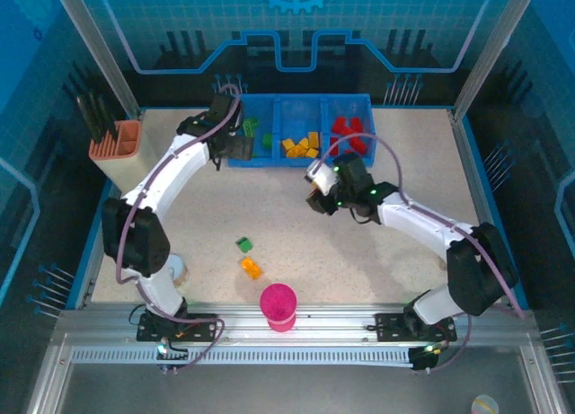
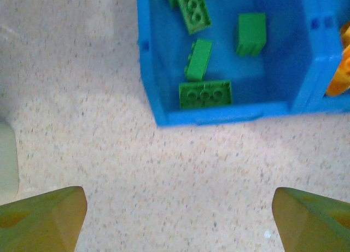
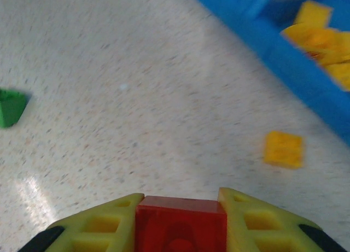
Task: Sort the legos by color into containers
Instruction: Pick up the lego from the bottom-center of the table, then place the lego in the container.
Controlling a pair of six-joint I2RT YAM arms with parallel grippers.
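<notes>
Arms both reach toward your blue tray (image 2: 219,114). Your right gripper (image 3: 181,200) pinches a red lego (image 3: 180,229); your left gripper (image 2: 179,200) hangs wide open beside the green legos (image 2: 205,94).

The middle of the table (image 1: 359,252) lay open, broken by a green brick (image 1: 243,244) and an orange brick (image 1: 251,268). A pink cup (image 1: 278,304) stood at the near edge, a peach holder (image 1: 121,149) at far left.

No readable text, labels, brands, numbers or signs anywhere
</notes>
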